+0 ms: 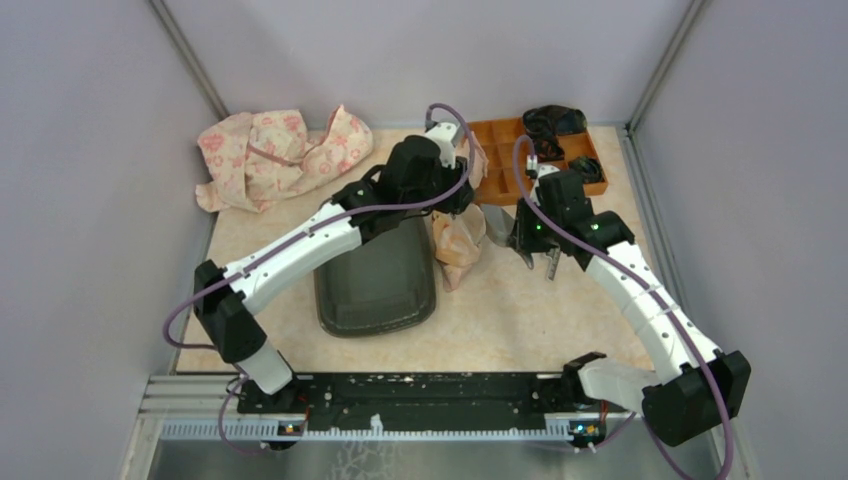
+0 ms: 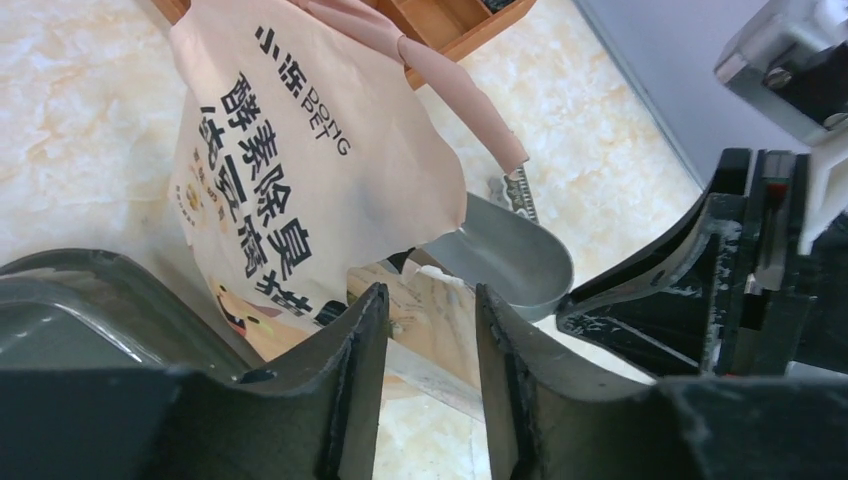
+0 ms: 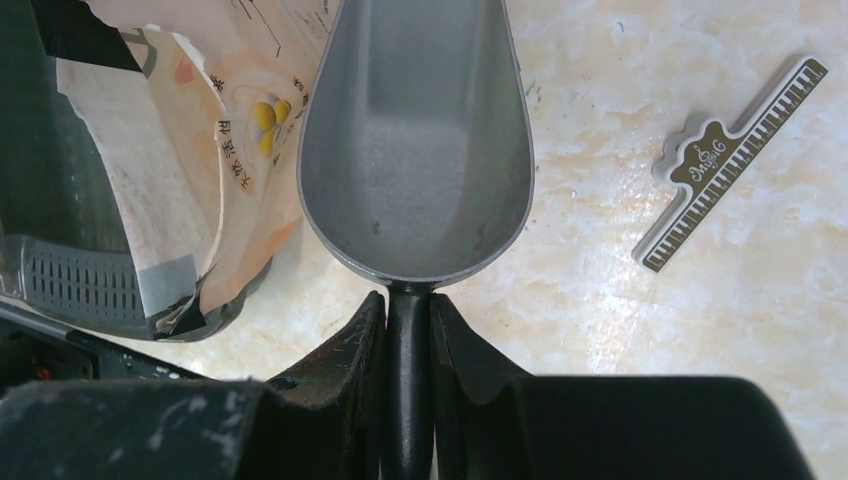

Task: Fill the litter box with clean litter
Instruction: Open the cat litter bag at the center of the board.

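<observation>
One scoop (image 3: 415, 150), one litter box (image 1: 375, 285)

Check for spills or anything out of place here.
No spill visible. The bag is crumpled beside the litter box, and a piano-key clip lies loose on the table beside the empty scoop held by the right gripper.

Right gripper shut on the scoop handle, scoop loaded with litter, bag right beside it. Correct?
No, one thing is off: the scoop is empty, only bare grey metal inside, as the right wrist view shows. The rest stands: the right gripper is shut on the scoop handle and the bag lies right beside it.
</observation>
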You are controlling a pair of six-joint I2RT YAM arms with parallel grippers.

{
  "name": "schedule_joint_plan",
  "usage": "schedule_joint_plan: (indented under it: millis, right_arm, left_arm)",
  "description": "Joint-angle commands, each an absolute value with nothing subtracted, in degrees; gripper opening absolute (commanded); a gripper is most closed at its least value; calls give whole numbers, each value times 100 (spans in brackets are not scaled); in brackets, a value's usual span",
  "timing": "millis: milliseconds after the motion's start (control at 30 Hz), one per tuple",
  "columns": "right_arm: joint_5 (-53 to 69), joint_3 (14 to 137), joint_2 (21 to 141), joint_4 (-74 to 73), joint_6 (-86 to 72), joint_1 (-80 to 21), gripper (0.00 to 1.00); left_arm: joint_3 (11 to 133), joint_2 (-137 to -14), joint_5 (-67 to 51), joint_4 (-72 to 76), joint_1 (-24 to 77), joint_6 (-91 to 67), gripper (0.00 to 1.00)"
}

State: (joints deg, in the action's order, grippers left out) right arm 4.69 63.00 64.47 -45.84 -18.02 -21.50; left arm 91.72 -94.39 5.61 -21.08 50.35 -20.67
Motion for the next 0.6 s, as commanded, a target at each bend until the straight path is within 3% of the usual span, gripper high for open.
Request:
schedule_joint_plan:
  millis: [0, 100, 200, 567]
  right_arm:
    - [540, 6284, 6232, -4219, -1758, -2101, 0]
    - [546, 6236, 6255, -4182, -1766, -2096, 0]
    - [571, 6160, 6308, -4095, -1780, -2099, 0]
    - [622, 6006, 6302, -3956, -1795, -2083, 0]
  left_arm:
    - [9255, -9550, 659, -2251, 5012, -1977, 37]
    - [9464, -9621, 699, -2457, 5067, -1978, 23]
    - [9780, -9752, 951, -2768, 5281, -1891, 16]
    - [11179, -10687, 2367, -4267, 5901, -1836, 15]
